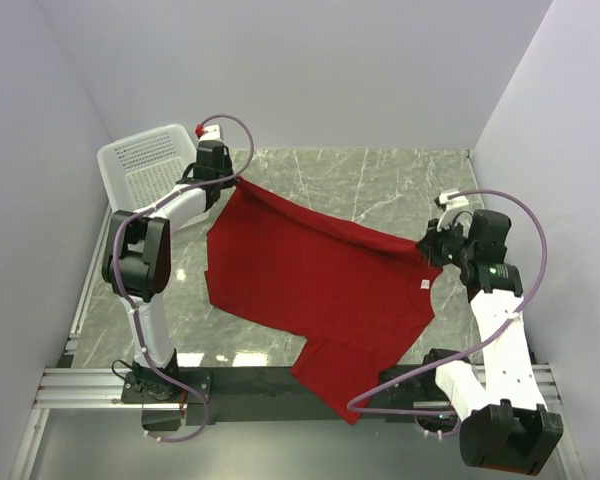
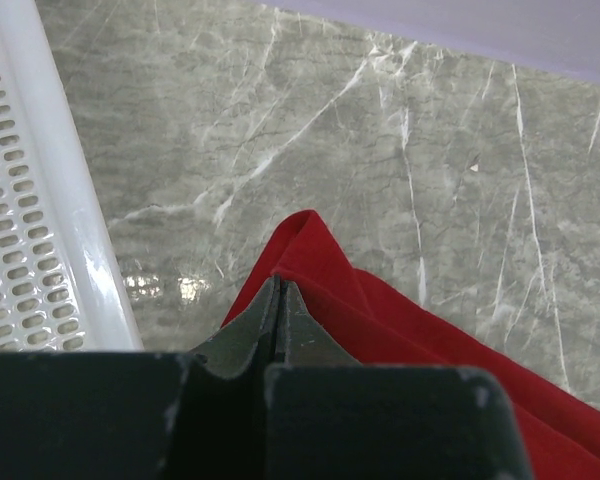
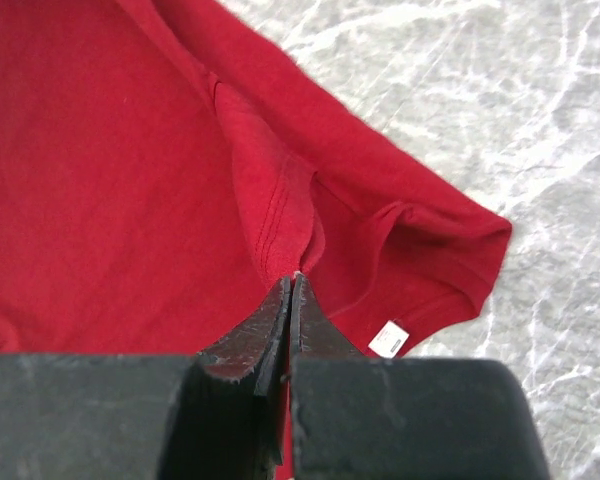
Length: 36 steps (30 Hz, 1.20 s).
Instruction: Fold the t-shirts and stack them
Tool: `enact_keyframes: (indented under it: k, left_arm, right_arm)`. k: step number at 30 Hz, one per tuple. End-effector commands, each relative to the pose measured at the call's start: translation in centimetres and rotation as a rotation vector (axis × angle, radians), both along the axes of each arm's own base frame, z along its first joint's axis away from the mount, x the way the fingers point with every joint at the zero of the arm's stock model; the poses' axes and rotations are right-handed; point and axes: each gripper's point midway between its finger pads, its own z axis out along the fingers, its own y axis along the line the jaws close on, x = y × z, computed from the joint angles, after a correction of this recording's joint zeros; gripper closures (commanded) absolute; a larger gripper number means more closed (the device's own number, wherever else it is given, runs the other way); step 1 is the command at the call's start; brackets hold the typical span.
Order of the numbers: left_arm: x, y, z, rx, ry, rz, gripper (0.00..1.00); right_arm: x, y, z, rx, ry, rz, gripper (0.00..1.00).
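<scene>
One red t-shirt [image 1: 320, 280] hangs stretched between my two grippers above the marble table, its lower part draping over the near edge. My left gripper [image 1: 236, 182] is shut on the shirt's far left corner; in the left wrist view the gripper [image 2: 279, 285] pinches red cloth [image 2: 380, 310]. My right gripper [image 1: 424, 246] is shut on the shirt's right edge near the collar; in the right wrist view the gripper [image 3: 292, 282] clamps a fold of the shirt [image 3: 100, 180], and a small white label [image 3: 388, 338] shows beside it.
A white mesh basket [image 1: 145, 165] stands at the far left, right behind my left gripper; its wall fills the left of the left wrist view [image 2: 30, 220]. White walls close in the table on the left, the back and the right.
</scene>
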Motion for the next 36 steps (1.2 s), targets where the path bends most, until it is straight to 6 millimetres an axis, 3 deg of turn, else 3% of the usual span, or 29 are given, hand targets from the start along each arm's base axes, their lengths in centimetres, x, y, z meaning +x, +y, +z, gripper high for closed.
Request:
enact_keyframes:
  k: [1,9,23,27,31,36]
  left_arm:
    - [-0.2,0.5,2.9,0.014,-0.066,-0.002,1.00]
    - [-0.9,0.7,2.4,0.019,-0.042,-0.004,0.99]
    - [-1.9,0.1,4.1,-0.018,-0.058,-0.033,0.96]
    - [-2.4,-0.1,4.6,-0.027,-0.067,-0.049,0.90]
    - [-3.1,0.1,5.0,-0.032,-0.079,-0.046,0.63]
    - [-3.7,0.2,5.3,-0.031,-0.087,-0.051,0.55]
  right_arm:
    - [-0.9,0.5,-0.3,-0.012,-0.009,0.052,1.00]
    - [-1.5,0.5,-1.5,-0.024,0.017,0.064,1.00]
    - [-2.3,1.6,-2.3,-0.058,0.053,0.145,1.00]
    - [-2.5,2.0,-2.6,-0.062,0.069,0.167,1.00]
    - [-2.6,2.1,-2.8,-0.065,0.085,0.178,1.00]
    - [-2.8,2.3,-3.1,-0.075,0.101,0.194,1.00]
